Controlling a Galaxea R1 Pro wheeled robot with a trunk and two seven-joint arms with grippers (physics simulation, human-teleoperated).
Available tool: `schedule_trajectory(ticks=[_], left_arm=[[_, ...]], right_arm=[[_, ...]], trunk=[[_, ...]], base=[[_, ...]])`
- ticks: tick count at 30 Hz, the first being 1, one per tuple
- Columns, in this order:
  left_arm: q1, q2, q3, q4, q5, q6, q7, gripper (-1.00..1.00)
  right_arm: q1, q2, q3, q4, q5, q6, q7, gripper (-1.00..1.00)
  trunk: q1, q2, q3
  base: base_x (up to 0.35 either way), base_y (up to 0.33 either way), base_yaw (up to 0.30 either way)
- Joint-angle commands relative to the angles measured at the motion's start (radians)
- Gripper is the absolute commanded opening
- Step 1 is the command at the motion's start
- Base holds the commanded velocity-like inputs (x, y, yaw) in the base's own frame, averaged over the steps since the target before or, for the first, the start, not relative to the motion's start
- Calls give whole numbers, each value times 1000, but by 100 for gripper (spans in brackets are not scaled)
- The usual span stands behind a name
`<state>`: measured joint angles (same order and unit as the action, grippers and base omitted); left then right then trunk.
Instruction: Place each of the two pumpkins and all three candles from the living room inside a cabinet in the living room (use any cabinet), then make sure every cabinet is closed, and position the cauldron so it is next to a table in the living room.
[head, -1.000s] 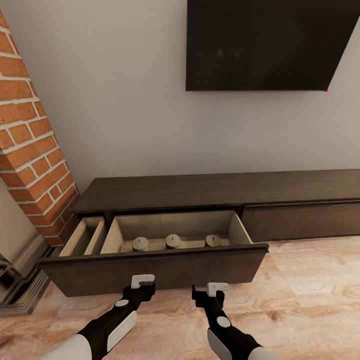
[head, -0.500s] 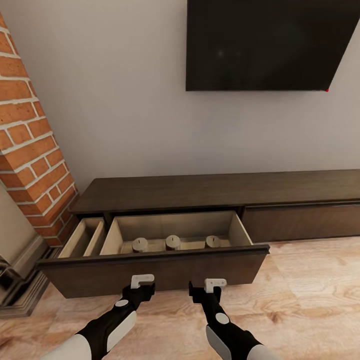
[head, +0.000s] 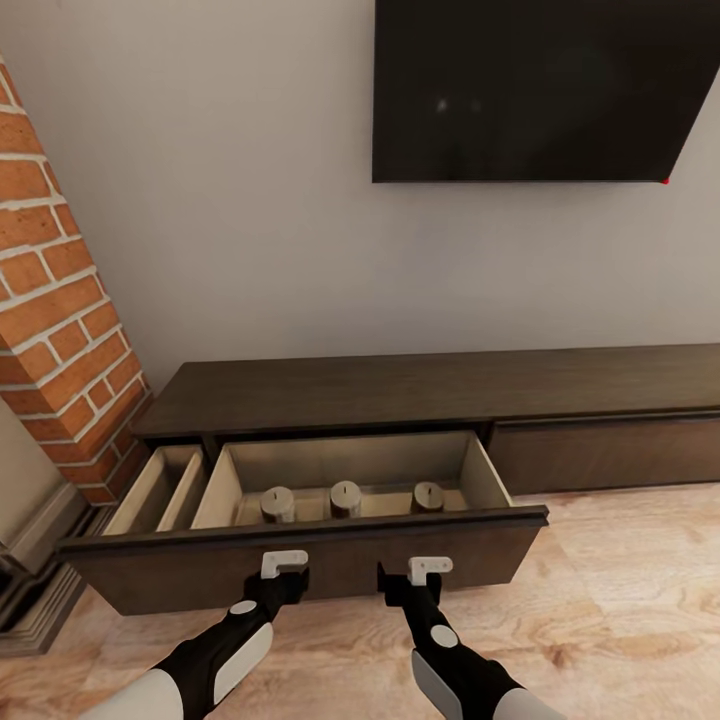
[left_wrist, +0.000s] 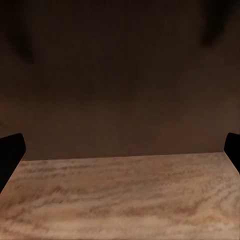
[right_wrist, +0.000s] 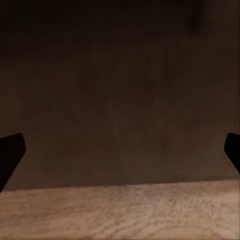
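The three candles are standing in a row inside the open drawer (head: 300, 545) of the cabinet (head: 440, 385), close behind the drawer's front panel. The left candle (head: 278, 503) is nearer the left wall of the big compartment, the middle candle (head: 345, 497) is around the centre, and the right candle (head: 428, 496) is nearer the right wall. They are apart from each other and all are upright. A narrow side compartment (head: 158, 488) is lying at the left end of the drawer, and nothing is showing in the visible part of it.

The cabinet is running low along the grey wall (head: 250, 200), with its left end near the brick column (head: 60, 300). Its right drawer front (head: 610, 450) is sitting flush and closed. A dark screen (head: 535, 90) is hanging on the wall above the cabinet.

The left gripper (head: 284, 565) and the right gripper (head: 428, 570) are staying low before the pulled-out front panel, very near it; if they are touching it I cannot tell. In each wrist view the black fingertips (left_wrist: 10, 155) (right_wrist: 11, 152) are showing at the two sides, spread wide, with nothing between them, facing the dark panel above the wooden floor (head: 620, 600).
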<state>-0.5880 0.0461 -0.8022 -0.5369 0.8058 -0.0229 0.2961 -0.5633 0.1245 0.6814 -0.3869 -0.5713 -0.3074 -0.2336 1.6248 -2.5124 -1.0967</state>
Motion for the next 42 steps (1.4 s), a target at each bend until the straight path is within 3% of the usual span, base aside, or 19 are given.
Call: schedule_trajectory(ticks=[1,9,27,42], left_arm=[[-1,1,-9,-2,9,-3,8,100],[-1,1,-11,-2,9,-3,8,100],[-1,3,-5,-2,8,0,7,100],[-1,5,-6,-1,8,0,5,100]], right_arm=[[-1,-1,8,2,-8,-3,-1,100],[-1,-6,4,9,-17,2,82,100],[-1,-6,3,11,-19,1,86,100],[-1,-5,2,11,-19,1,86,100]], trunk=[[0,0,-1],[0,0,-1],[0,0,-1],[0,0,-1]], base=[[15,0,0],[3,0,0],[120,0,0],[280,0,0]])
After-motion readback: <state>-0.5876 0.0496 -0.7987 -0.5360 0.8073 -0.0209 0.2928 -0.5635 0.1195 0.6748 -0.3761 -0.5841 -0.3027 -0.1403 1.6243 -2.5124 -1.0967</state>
